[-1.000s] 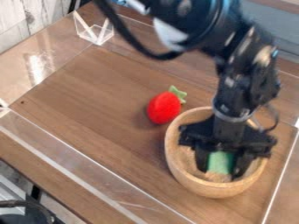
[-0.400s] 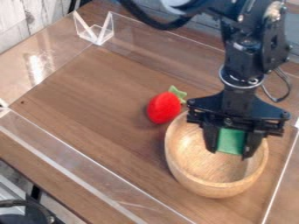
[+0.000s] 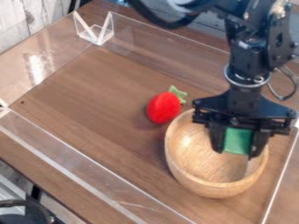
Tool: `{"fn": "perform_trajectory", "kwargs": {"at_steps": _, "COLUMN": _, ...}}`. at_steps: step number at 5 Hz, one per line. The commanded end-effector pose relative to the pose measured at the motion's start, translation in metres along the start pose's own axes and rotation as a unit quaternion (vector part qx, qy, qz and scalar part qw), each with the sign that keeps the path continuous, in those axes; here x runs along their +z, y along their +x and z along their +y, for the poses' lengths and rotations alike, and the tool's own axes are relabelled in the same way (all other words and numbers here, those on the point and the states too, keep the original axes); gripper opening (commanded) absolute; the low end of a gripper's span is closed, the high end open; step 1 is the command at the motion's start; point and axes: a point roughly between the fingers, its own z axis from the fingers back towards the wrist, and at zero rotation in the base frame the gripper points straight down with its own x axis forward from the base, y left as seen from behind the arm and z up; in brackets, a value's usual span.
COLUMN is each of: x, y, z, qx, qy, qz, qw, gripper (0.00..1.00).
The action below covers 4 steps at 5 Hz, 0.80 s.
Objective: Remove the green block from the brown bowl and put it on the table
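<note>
Camera view: block lifted clear of the bowl, not yet set down

Camera view, read from left to right. At far left, clear plastic walls (image 3: 47,66) edge the dark wood table (image 3: 93,105), with a small clear stand (image 3: 93,29) at the back corner. Nothing lies on this open stretch of table. Right of centre sits a red strawberry toy (image 3: 163,106) with a green top, just beside the bowl's left rim. Further right is the round wooden bowl (image 3: 187,162), and its inside now looks empty. Above the bowl hangs the black gripper (image 3: 239,140), pointing straight down, its fingers clamped on the sides of the green block (image 3: 239,140). The block hangs upright between them, over the bowl's right half and around rim level.

Progress, as a judgement: the first half looks done, since the block is gripped and out of the bowl's hollow. What is left is to carry it sideways past the rim, lower it onto bare table, and let go. The open wood to the left offers room; the strawberry sits close to the bowl on that side.

Compared with a second ago: the block then sat low inside the bowl, with the gripper down around it. Now both have risen, the bowl's floor shows bare, and bowl and strawberry have not shifted.
</note>
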Motion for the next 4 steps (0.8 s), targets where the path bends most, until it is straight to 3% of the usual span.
{"fn": "perform_trajectory", "kwargs": {"at_steps": 1, "x": 0.000, "y": -0.003, "z": -0.005, "qx": -0.002, "qy": -0.012, "qz": -0.009, "qw": 0.9999, "gripper": 0.00}}
{"fn": "perform_trajectory", "kwargs": {"at_steps": 4, "x": -0.014, "y": 0.022, "z": 0.013, "qx": 0.000, "qy": -0.007, "qz": -0.008, "qw": 0.9999, "gripper": 0.00}}
